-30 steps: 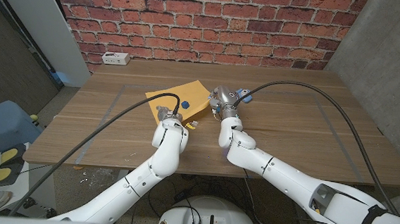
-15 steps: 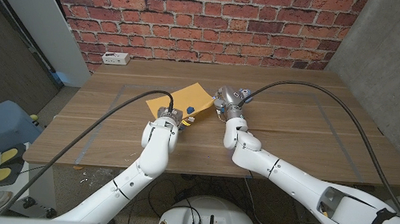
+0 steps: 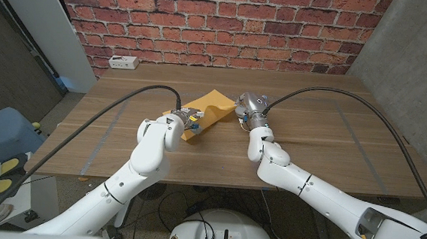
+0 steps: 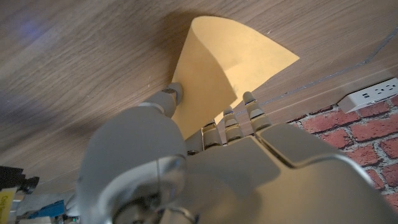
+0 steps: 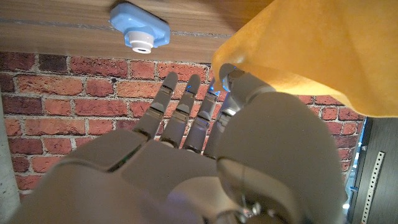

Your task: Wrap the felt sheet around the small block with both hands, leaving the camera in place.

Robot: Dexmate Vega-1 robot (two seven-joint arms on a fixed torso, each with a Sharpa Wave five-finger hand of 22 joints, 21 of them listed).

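Head view, left robot hand (image 3: 181, 122) and right robot hand (image 3: 249, 109) pinching folded felt sheet (image 3: 208, 109) edges

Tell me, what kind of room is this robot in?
Probably a workshop or robot lab. There is a bare brick wall, a plain wooden table and a white power strip by the wall.

One felt sheet (image 3: 208, 111), orange-yellow, was present on one wooden table (image 3: 325, 135). Two robot hands were in view: one left hand (image 3: 181, 121) and one right hand (image 3: 249, 107). One blue-and-white round device (image 5: 140, 30) and one white power strip (image 3: 122, 63) were counted.
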